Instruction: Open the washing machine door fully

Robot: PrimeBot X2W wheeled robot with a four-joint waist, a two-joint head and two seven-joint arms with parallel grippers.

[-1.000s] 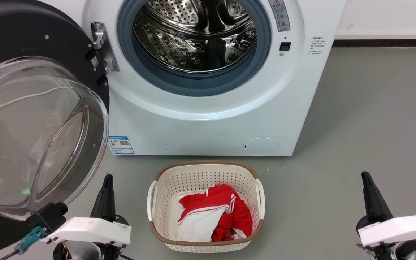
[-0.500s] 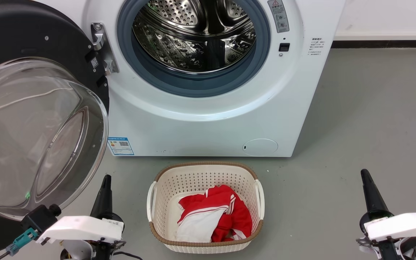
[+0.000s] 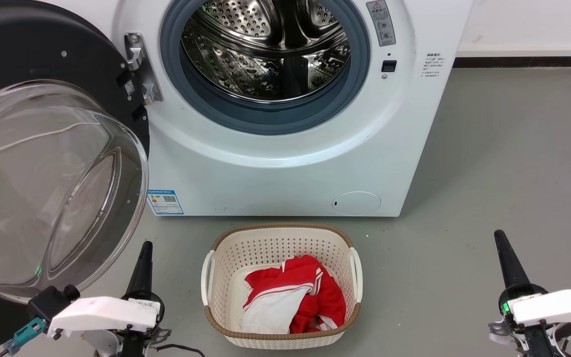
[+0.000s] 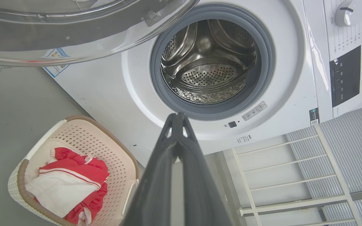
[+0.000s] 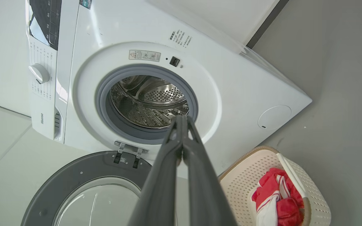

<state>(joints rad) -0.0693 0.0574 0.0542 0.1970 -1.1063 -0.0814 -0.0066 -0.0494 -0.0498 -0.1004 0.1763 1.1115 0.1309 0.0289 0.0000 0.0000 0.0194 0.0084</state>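
While the large round glossy black door (image 3: 52, 163) with its glass bowl stands swung wide at the frame's left, hinged to the white front-loading washing machine (image 3: 285, 168), we hold left hand (image 3: 145, 246) and right hand (image 3: 499, 237) at the lower corners, both pinched together, empty.

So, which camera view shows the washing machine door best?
The head view: the washing machine door hangs swung wide beside the drum, black frame, glass bowl and hinge all plain, though the picture's left edge cuts it. The right wrist view shows its hinged half; the left wrist view catches its rim edge-on.
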